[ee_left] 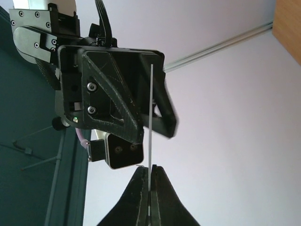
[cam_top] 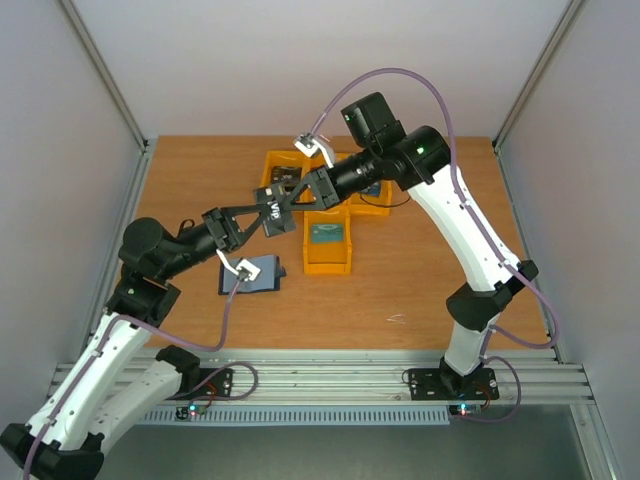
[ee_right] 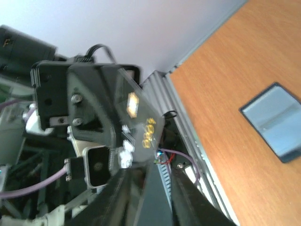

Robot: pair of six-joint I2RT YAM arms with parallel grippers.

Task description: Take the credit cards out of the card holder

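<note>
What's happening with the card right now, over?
Left gripper shut on VIP card, midair. Right gripper at its other end, grip unclear. Card holder open on table. Nothing in the way.

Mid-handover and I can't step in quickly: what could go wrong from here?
1. The left gripper pinches the VIP card by one edge in mid-air; it could pivot or drop once the right gripper backs off.
2. Both grippers sit nose to nose on one small card, so any advance could make the fingers collide.
</note>
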